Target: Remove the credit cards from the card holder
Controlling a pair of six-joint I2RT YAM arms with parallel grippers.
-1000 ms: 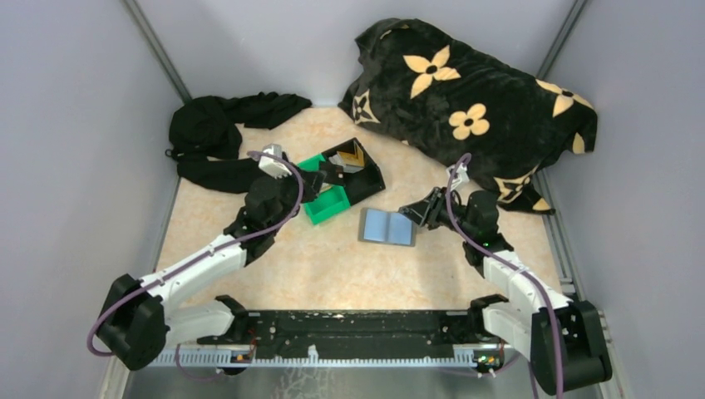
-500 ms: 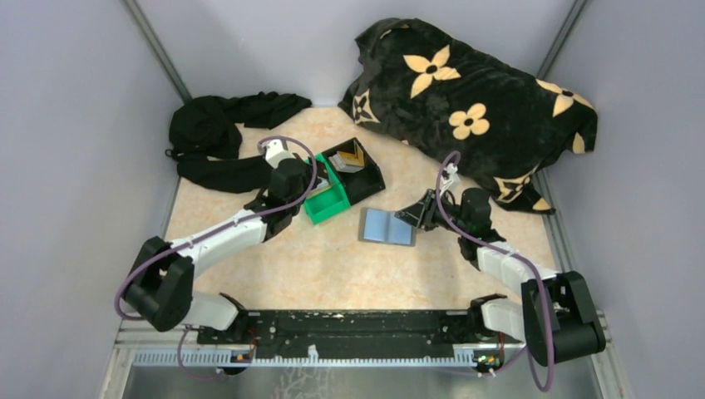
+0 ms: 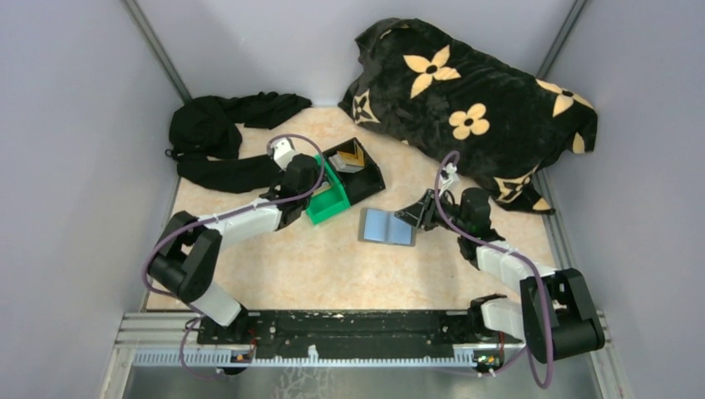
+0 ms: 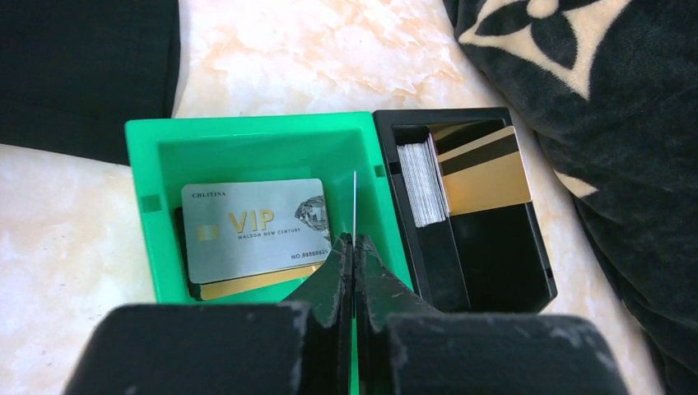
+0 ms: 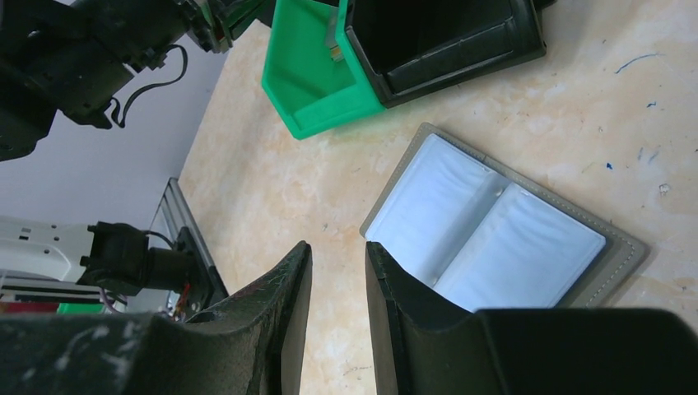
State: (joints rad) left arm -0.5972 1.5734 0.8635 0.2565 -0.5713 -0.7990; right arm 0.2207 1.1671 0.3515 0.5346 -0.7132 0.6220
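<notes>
- Your left gripper (image 4: 354, 247) is clamped shut on what looks like a thin card (image 4: 354, 202), seen edge-on as a pale sliver. It hangs at centre frame in the left wrist view, over the right side of the green bin (image 4: 247, 132).
- A silver VIP card (image 4: 255, 226) already lies flat in that bin, left of centre, on top of a gold one.
- The pinched card stands just beside the wall shared with the black bin (image 4: 449, 113). If you let go from here, it may tip onto that wall, lean upright, or fall in with the gold striped card (image 4: 486, 177) next door.
- The hold is only on the card's lower edge, so a quick wrist turn could twist it loose.
- The card holder (image 5: 494, 234) lies open and flat at centre in the top view. Both pale pockets look empty, so the task seems nearly finished.
- Your right gripper (image 5: 336, 251) has its jaws slightly apart with nothing between them, at the holder's upper right corner. Neither finger touches it, but lowering there could drag or flip the holder.
</notes>
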